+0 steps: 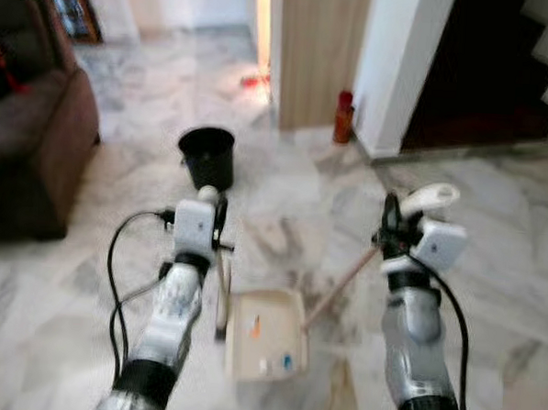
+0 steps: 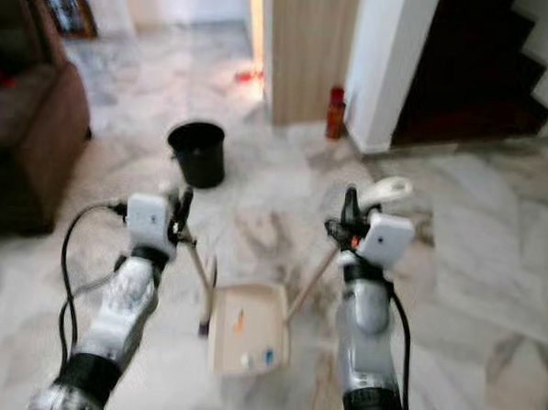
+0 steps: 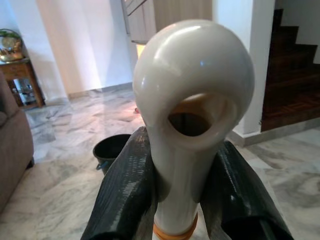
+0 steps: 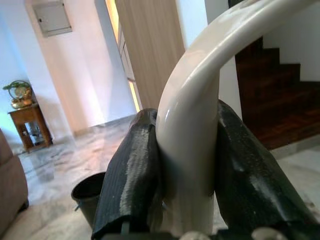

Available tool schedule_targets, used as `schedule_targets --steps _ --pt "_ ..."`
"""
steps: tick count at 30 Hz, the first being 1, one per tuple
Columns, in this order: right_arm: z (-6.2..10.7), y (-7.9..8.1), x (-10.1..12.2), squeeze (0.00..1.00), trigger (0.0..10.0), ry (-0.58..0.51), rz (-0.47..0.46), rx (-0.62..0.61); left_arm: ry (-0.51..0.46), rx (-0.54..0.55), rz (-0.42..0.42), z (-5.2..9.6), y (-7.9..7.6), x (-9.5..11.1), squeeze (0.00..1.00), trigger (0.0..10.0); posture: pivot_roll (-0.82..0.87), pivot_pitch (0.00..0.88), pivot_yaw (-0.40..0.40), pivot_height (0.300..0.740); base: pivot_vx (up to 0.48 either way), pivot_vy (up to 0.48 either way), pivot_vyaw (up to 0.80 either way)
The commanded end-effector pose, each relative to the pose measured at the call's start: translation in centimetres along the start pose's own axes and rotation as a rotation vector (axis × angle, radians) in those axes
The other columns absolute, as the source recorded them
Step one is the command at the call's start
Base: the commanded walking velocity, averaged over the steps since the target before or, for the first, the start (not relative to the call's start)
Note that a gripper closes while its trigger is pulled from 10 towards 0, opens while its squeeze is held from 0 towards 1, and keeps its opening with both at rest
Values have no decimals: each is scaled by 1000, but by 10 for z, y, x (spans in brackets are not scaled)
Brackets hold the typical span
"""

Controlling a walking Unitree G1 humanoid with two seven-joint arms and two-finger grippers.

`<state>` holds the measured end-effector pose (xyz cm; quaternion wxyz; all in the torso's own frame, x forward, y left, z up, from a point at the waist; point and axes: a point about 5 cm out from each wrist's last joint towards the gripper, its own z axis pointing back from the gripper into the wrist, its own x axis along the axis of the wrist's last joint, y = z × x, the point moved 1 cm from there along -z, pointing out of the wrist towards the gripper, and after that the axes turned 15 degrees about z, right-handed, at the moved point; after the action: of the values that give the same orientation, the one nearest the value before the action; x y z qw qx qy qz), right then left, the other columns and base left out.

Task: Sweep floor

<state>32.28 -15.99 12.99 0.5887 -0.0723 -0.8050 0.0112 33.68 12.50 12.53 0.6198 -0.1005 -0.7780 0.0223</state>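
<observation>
1. Low on the pale veined marble floor [image 1: 491, 271], between the two silver arms, sits a cream plastic dustpan [image 1: 265, 333] with a few small orange, white and blue scraps lying in its tray.
2. Rising from the dustpan's right side, a thin pale stick handle [image 1: 341, 287] slants up to the right gripper [image 1: 393, 216]; its curved cream grip [image 4: 192, 110] is pinched between the two black fingers [image 4: 132, 175], which are clamped tight against it.
3. At the dustpan's left edge stands a small broom [image 2: 202, 288], with its thin stick leaning up to the left gripper [image 1: 217, 207].
4. Seen from the left wrist, the broom's cream rounded handle end with a hanging hole [image 3: 192, 100] is squeezed between that gripper's black fingers [image 3: 125, 190].
5. Beyond the left gripper, a black round bucket [image 1: 207, 156] stands on the floor.
6. Further left is a dark brown sofa [image 1: 29, 137].
7. Behind, a light wooden panel [image 1: 319, 51] meets a white pillar [image 1: 401, 65], with a red bottle [image 1: 344, 117] at their foot and dark wooden stairs [image 1: 492, 79] to the right.
</observation>
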Motion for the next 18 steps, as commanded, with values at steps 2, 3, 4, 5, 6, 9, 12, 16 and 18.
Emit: schedule_targets --steps 2,3,4,5,6,9,12,16,18 --pt "-7 3 15 0 10000 -60 -31 2 -49 3 -10 -4 1 12 0 10000 36 0 55 740 0 0 0" --pt "-7 4 15 0 10000 -60 -31 6 -49 4 -10 -4 1 12 0 10000 36 0 55 740 315 0 0" --pt "-7 4 14 0 10000 -59 -31 8 -49 5 -10 -4 1 12 0 10000 36 0 55 740 315 0 0" --pt "-7 5 14 0 10000 -59 -32 9 -49 6 -10 -4 1 12 0 10000 36 0 55 740 315 0 0" --pt "-7 5 15 0 10000 -58 -34 13 -49 7 -10 -4 1 12 0 10000 37 0 56 740 315 0 0" --pt "-7 7 16 0 10000 -66 -26 23 -49 10 -10 -4 1 12 0 10000 38 0 55 740 211 0 0" --pt "-7 8 17 0 10000 -76 -17 30 -51 12 -9 -3 1 13 0 10000 38 0 55 740 212 0 210" --pt "-6 8 17 0 10000 -75 -23 29 -50 15 -9 -3 1 12 0 10000 38 0 53 740 164 0 781" --pt "-6 8 17 0 10000 -70 -23 32 -49 17 -9 -3 1 12 0 10000 36 0 52 740 341 0 600"
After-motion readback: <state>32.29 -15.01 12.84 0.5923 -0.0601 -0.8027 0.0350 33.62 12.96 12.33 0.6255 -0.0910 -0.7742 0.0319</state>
